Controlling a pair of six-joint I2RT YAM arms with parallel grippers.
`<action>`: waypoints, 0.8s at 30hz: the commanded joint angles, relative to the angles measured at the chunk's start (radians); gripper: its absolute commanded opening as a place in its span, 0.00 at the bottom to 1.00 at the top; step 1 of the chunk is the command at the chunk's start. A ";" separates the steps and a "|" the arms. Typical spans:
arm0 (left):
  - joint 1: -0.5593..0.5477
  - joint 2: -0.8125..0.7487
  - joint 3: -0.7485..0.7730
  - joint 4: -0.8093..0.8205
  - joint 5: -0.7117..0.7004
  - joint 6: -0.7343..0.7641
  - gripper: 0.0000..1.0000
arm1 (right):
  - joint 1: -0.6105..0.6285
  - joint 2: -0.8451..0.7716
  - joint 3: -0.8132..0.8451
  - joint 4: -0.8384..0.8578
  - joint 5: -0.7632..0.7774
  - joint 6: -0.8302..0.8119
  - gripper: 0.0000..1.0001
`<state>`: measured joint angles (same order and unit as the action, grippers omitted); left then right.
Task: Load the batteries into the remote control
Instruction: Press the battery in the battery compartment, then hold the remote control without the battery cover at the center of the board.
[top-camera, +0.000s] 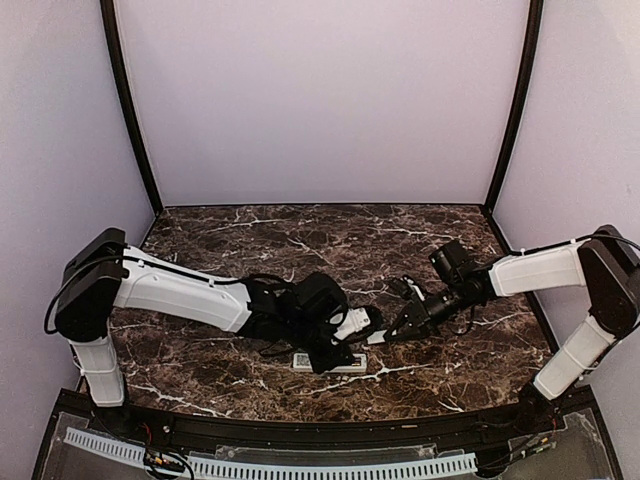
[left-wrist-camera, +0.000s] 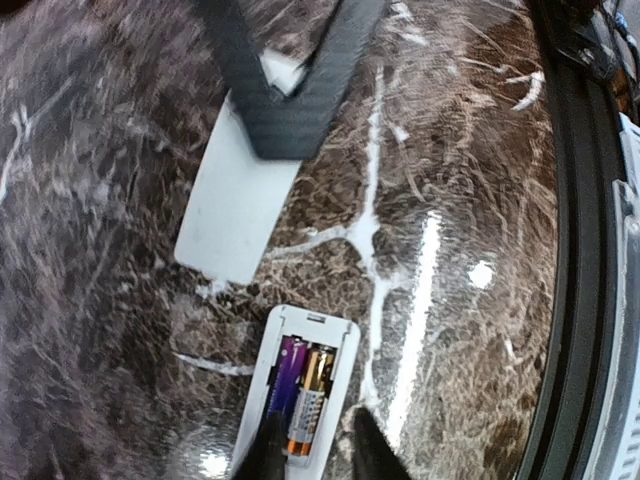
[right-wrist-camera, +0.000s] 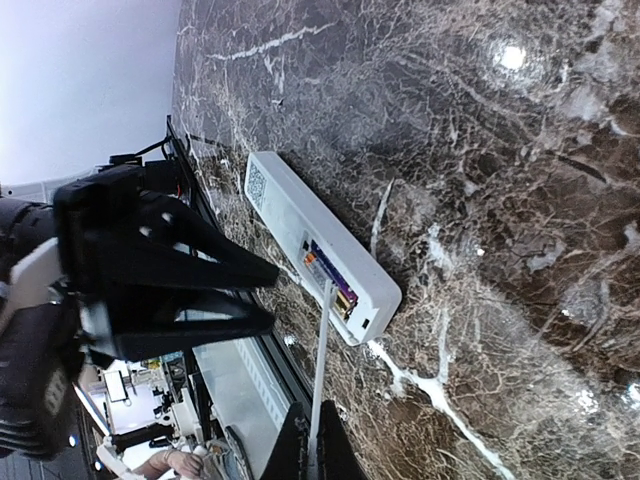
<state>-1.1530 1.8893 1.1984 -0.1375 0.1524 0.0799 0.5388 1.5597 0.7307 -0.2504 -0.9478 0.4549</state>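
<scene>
The white remote control (left-wrist-camera: 340, 360) lies back-up on the marble with its compartment uncovered. Two batteries (left-wrist-camera: 300, 395), one purple and one gold and white, lie side by side inside it. My left gripper (left-wrist-camera: 312, 448) hovers right over the compartment's near end, its dark fingertips slightly apart and holding nothing. In the right wrist view the remote control (right-wrist-camera: 290, 215) and the batteries (right-wrist-camera: 330, 282) show beyond my right gripper (right-wrist-camera: 318, 452), which is shut on a thin flat white cover strip (right-wrist-camera: 322, 350). From above, the left gripper (top-camera: 328, 352) is over the remote control (top-camera: 350, 364).
The cover strip (left-wrist-camera: 235, 200) hangs just beyond the remote's end, with the right fingers (left-wrist-camera: 300, 110) pinching it. Both arms meet at the table's middle front. The black front rail (left-wrist-camera: 570, 300) runs close beside the remote. The purple walls (top-camera: 320, 100) enclose the marble top.
</scene>
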 joint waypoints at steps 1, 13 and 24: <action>0.003 -0.147 -0.022 -0.061 -0.010 0.071 0.45 | 0.047 -0.013 0.010 0.013 0.017 0.018 0.00; 0.108 -0.239 -0.247 -0.190 -0.015 0.312 0.70 | 0.099 0.037 0.021 0.087 -0.003 0.057 0.00; 0.124 -0.144 -0.242 -0.126 -0.053 0.362 0.74 | 0.101 0.032 0.016 0.082 -0.003 0.052 0.00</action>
<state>-1.0252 1.7096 0.9554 -0.2756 0.1070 0.4202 0.6315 1.5875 0.7345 -0.1928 -0.9447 0.5068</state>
